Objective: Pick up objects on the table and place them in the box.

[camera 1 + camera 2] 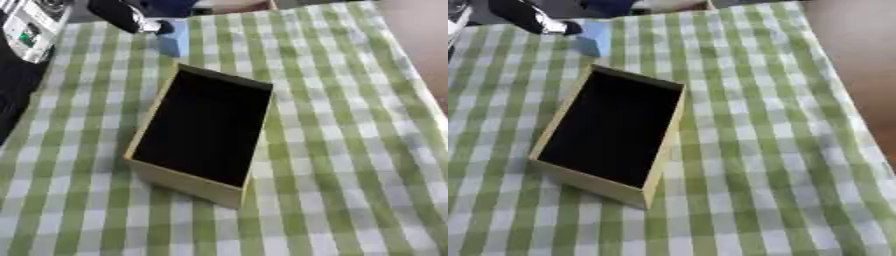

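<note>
One box (187, 186) stands on the table — an open rectangular carton with pale tan walls and a dark, black-looking inside. It sits a little askew on the green-and-white checked tablecloth (350, 150), its long side running from the near edge toward the far right, and nothing shows inside it.

One object to be picked up is in sight: a light blue block (174, 39), upright, beyond the far end of the box and apart from it, near the far edge of the cloth. No print or label can be read on it.

One hand is visible, the left hand (531, 19), dark with a pale tip, coming in from the upper left. Its end lies just beside the blue block, at the block's upper left corner; whether it touches the block cannot be told, and whether its fingers are spread or curled cannot be told either. The right hand shows in neither view.

At the upper left corner of the left eye view there is one silver-and-black part of the robot's arm (33, 25), with a small greenish patch on it — any writing there is too blurred to read. To the right of the cloth a brown floor (859, 60) shows. No brand or lettering is legible anywhere on the box or the cloth.
</note>
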